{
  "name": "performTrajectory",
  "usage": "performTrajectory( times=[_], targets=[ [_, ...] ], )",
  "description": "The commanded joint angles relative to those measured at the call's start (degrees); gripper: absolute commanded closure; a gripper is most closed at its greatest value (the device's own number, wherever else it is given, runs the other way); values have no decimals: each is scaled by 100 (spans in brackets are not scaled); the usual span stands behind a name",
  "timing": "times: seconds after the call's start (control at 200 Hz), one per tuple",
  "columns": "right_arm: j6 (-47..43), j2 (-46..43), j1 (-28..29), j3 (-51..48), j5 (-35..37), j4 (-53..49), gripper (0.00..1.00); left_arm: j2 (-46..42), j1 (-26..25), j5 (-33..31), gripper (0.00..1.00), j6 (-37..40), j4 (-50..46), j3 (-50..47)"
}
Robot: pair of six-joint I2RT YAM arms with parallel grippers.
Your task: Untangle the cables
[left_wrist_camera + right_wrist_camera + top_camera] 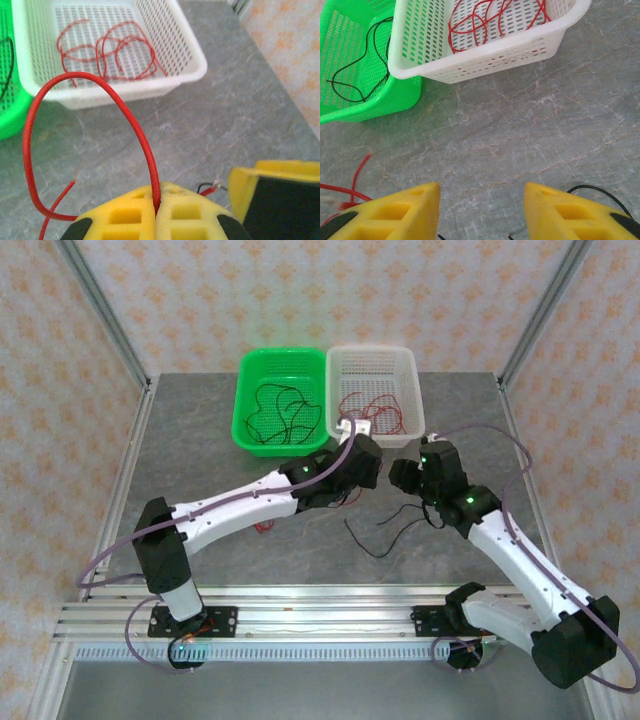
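cables: thin glossy red cable [145,145] arcs in a tall loop, pinched in the closed left gripper [156,205], arm stretched high over grey marbled tabletop [225,125] | red cables [102,50] curled in perforated white basket [195,65], black cables [280,415] in green basket [240,410] | right gripper [482,200] agape, empty, elbow bent, black cable [590,186] beside it

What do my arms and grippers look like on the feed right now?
The left arm and right arm are white links with black joints, small green lights and looping purple-grey cables. The left gripper and right gripper have yellow fingers with square cut-outs, black behind.
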Motion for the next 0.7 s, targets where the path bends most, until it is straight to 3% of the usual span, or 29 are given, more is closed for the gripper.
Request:
performTrajectory(
  times=[0.0,0.33,0.501,0.696],
  targets=[
    [132,-221,-43,-103,113,41,53,119,109,-401,100,448,-461,698],
    [295,-494,-43,-587,82,-70,53,1116,959,98,100,1414,-524,2695],
    [326,-658,-43,-639,151,-160,53,2065,1302,349,100,2029,-440,3862],
    [321,-624,-43,-604,200,-180,53,2608,1493,603,100,2622,178,4315]
  ],
)
